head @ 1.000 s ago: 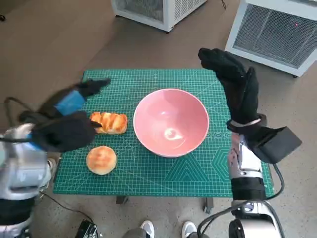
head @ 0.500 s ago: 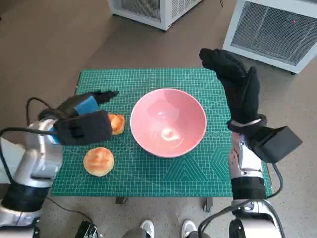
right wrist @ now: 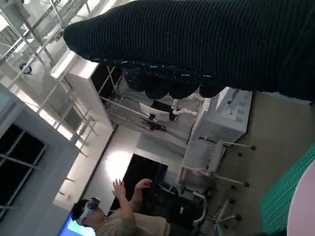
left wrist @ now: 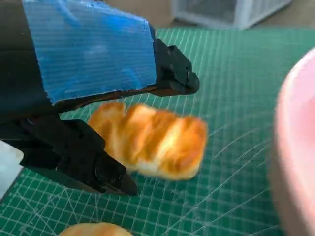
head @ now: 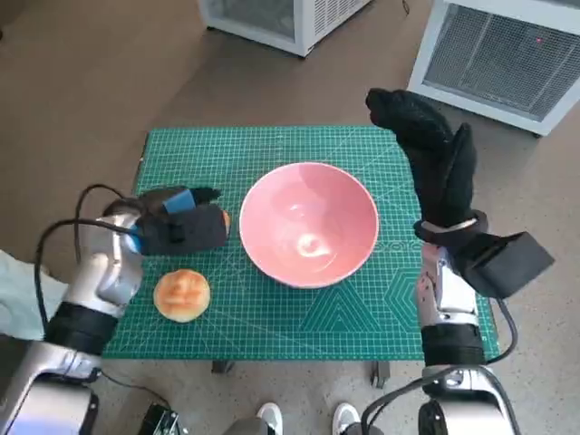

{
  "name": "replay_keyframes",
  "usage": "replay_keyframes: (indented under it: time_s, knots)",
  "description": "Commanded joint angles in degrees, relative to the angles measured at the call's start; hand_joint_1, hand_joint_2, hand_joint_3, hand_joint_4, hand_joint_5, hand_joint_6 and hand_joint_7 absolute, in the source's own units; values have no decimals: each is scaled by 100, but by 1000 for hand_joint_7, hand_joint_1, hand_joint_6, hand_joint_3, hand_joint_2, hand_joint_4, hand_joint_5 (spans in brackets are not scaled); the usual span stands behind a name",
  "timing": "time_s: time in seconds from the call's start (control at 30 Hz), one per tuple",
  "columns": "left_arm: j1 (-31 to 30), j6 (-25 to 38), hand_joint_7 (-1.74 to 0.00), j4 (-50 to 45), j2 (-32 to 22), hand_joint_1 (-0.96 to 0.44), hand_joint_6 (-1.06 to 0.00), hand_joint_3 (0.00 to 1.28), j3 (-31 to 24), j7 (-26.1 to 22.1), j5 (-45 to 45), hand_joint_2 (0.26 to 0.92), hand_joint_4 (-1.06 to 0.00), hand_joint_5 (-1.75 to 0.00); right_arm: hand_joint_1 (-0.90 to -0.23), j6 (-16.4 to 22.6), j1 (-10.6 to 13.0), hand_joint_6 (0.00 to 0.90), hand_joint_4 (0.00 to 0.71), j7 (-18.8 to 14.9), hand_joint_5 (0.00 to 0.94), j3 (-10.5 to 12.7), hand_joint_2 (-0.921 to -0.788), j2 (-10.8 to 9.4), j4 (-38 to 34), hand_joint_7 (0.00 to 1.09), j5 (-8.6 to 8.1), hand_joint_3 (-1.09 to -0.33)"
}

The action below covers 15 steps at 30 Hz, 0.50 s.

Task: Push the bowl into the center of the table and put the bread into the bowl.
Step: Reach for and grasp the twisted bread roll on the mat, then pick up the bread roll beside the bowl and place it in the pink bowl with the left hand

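Left wrist view showing left hand [left wrist: 98, 113] spread open, straddling braided bread [left wrist: 152, 140] beside pink bowl [head: 308, 224] (already mid-desk [head: 362, 317]); closing fingers needed next, right hand [head: 430, 154] raised, holding nothing.

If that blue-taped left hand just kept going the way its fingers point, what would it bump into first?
Most likely the elongated bread: the left hand hovers right at it, fingers either side. Beyond it lies the pink bowl. How high the hand sits above the bread is hard to judge.
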<state>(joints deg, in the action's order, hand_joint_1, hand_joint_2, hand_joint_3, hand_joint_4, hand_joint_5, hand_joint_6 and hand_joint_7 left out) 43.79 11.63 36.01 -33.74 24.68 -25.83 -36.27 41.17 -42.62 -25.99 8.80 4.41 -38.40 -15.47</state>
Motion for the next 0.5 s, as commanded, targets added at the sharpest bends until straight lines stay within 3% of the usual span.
replay_keyframes:
  time_s: [0.03,0.07,0.13,0.17,0.37,0.5]
  knots:
    - [266,-151,-168,391,61,248,-753,40,195,263,-300,864,-620,-743,-688,-98,186,171,286,-21,0,-17,-921,21,20,441,8,-747]
    - [271,-200,-191,444,58,273,-769,45,213,331,-337,875,-634,-836,-688,-108,192,170,286,-23,0,-15,-921,27,32,441,2,-747]
    - [275,-297,-584,524,47,151,-734,40,234,448,-377,895,-714,-1047,-688,-122,200,169,286,-27,0,-9,-921,35,48,444,-10,-747]
    - [276,-341,-703,555,41,97,-734,33,240,497,-389,900,-732,-1111,-688,-127,203,169,286,-28,0,-7,-921,38,54,445,-15,-747]
    - [224,-603,-946,503,-52,12,-720,24,113,541,-284,906,-764,-1175,-686,-138,232,167,286,2,0,-7,-921,40,103,450,2,-745]
    - [168,-661,-988,210,-171,4,-702,23,-31,417,-176,911,-765,-1177,-686,-132,241,166,285,12,0,-7,-921,27,95,452,8,-745]
